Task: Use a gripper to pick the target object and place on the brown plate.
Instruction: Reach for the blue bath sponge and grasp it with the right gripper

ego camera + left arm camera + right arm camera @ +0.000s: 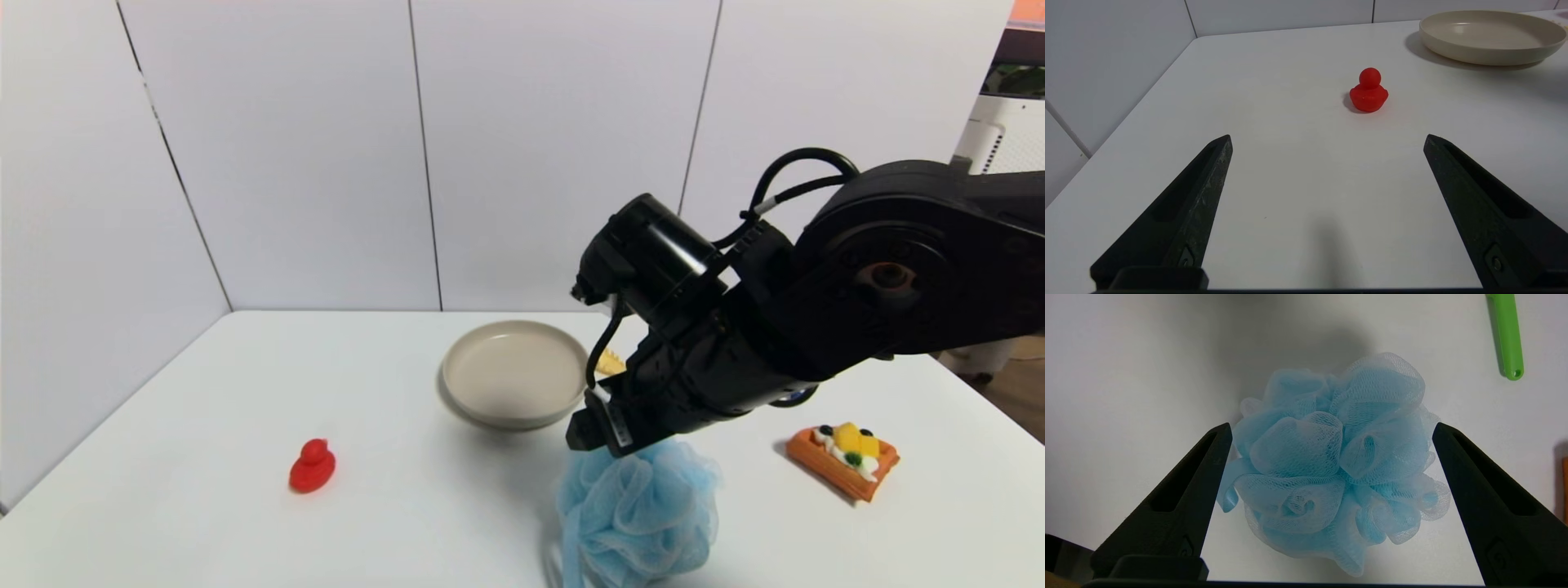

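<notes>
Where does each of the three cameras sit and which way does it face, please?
Head view: on the robot's head, looking forward and down at the white table; shows the right arm, its right gripper over the blue pouf.
Left wrist view: on the left wrist, low over the table, looking past the open left gripper toward the red duck and brown plate.
Right wrist view: on the right wrist, looking down; the open right gripper's fingers flank the pouf.
Shared: the pouf shows in head and right wrist views; duck and plate in head and left wrist views.

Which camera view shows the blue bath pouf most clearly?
The right wrist view: the whole blue bath pouf lies between the open right gripper. The head view cuts its lower part; the left wrist view does not show it.
</notes>
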You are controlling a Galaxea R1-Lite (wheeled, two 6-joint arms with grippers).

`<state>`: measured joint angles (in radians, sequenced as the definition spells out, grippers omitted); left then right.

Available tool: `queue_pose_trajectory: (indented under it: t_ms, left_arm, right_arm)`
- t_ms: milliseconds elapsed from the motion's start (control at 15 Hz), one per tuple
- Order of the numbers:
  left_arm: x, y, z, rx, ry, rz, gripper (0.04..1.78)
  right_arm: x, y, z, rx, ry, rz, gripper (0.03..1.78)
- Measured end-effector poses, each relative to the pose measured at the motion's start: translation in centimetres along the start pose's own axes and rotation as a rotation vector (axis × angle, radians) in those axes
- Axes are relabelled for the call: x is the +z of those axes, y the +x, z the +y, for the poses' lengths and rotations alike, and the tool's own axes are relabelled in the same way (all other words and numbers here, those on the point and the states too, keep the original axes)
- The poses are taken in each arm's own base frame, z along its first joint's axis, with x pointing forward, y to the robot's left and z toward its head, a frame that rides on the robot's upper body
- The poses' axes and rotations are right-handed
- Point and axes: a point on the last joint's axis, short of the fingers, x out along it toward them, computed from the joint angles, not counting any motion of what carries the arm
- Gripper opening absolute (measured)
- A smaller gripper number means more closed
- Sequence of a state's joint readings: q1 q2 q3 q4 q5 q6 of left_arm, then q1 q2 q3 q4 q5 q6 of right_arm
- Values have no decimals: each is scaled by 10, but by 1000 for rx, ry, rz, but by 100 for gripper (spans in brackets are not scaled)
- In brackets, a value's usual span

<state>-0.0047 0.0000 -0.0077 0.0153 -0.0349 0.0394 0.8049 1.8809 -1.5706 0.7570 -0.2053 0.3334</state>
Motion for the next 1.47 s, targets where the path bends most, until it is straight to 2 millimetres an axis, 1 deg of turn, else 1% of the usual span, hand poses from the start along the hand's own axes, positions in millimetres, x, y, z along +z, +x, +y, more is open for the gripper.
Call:
queue_pose_trajectory:
  t_ms: [267, 467, 667, 1000, 1200, 1267, 1467]
  left_arm:
    - [0, 0, 0, 0, 0, 0, 169]
    - [0, 0, 0, 0, 0, 0, 169]
    - [0, 0, 0, 0, 0, 0, 169]
    - [0, 0, 0, 0, 0, 0, 169]
    - [0, 0, 0, 0, 0, 0, 169]
    - [0, 0, 0, 0, 0, 0, 169]
    - [0, 0, 0, 0, 0, 0, 169]
  right_arm:
    - [-2, 7, 0, -16, 30, 28, 169]
    - [-9, 14, -1, -38, 51, 101, 169]
    - [-15, 28, 0, -64, 92, 164, 169]
    - [-20, 53, 5, -91, 127, 231, 169]
    - [-22, 65, 8, -107, 153, 258, 124]
    - [-23, 67, 8, -109, 152, 262, 111]
    - [-23, 67, 10, -107, 149, 265, 84]
